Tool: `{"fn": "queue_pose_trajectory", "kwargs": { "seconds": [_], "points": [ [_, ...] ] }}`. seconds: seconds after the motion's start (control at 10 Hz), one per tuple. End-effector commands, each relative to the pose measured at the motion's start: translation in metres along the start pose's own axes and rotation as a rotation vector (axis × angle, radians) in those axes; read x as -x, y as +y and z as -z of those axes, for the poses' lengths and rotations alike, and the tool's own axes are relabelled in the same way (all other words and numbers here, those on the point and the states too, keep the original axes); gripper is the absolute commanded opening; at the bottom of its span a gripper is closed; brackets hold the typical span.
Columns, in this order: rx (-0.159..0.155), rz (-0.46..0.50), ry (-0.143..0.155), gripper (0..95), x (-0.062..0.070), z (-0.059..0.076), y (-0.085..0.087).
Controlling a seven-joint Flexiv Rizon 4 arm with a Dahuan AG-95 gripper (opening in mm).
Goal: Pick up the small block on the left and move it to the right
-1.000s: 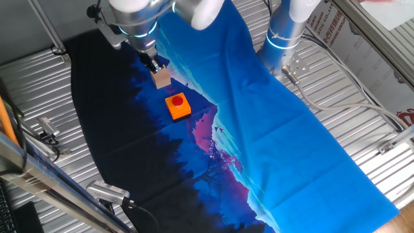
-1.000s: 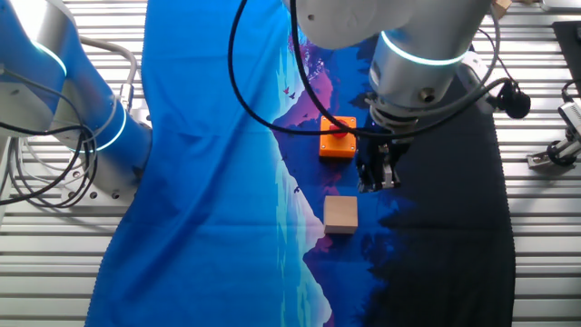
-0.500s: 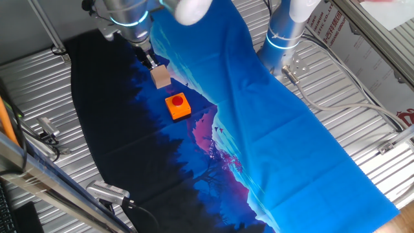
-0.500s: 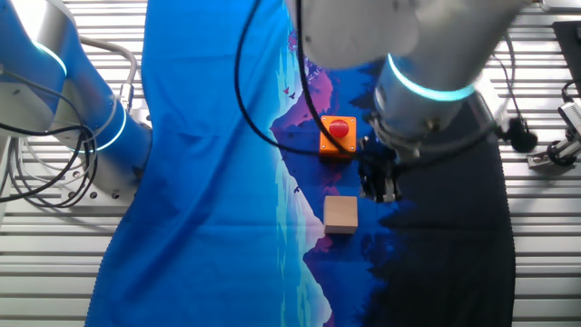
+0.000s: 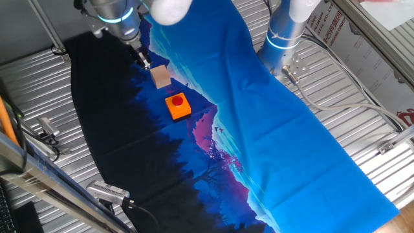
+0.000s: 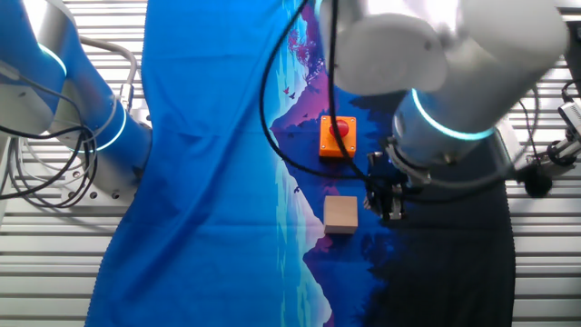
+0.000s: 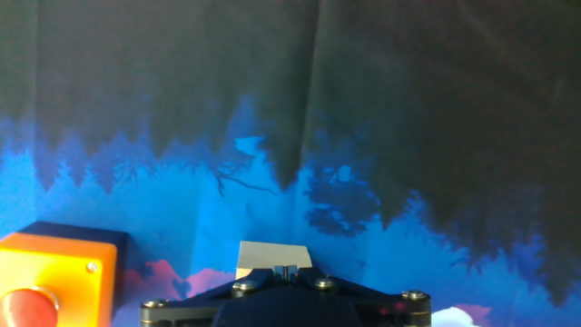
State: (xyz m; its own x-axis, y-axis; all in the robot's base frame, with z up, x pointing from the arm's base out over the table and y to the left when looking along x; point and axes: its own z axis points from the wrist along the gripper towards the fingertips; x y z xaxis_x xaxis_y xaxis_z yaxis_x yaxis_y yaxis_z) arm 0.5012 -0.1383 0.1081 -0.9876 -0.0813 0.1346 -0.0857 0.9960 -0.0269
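Observation:
The small block [image 5: 161, 77] is a plain tan wooden cube resting on the blue part of the printed cloth; it also shows in the other fixed view [image 6: 341, 214] and in the hand view [image 7: 272, 254]. My gripper [image 5: 143, 63] is shut and empty, its tips just off the block's side over the dark part of the cloth. In the other fixed view the gripper [image 6: 390, 211] stands beside the block, apart from it. In the hand view the fingertips [image 7: 285, 271] are pressed together just in front of the block.
An orange block with a red round top [image 5: 178, 105] sits close to the small block, also in the hand view [image 7: 54, 277]. A second arm's base [image 5: 284, 32] stands at the cloth's far edge. Ribbed metal table [image 5: 349, 123] surrounds the cloth, with cables alongside.
My gripper has drawn back from over the block toward the dark side of the cloth. The small block and the orange block have not moved.

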Motion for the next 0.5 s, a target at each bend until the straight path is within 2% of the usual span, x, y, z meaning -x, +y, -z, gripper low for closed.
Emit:
{"fn": "queue_pose_trajectory", "kwargs": {
  "seconds": [0.1, 0.3, 0.4, 0.5],
  "points": [
    [0.03, 0.002, -0.015, 38.0, 0.0, -0.001, 0.0],
    [0.042, 0.006, -0.018, 76.0, -0.002, -0.002, 0.0],
    [0.048, -0.005, -0.019, 95.0, -0.008, -0.006, 0.0],
    [0.048, -0.013, -0.022, 95.0, -0.013, -0.011, 0.0]
  ]
}}
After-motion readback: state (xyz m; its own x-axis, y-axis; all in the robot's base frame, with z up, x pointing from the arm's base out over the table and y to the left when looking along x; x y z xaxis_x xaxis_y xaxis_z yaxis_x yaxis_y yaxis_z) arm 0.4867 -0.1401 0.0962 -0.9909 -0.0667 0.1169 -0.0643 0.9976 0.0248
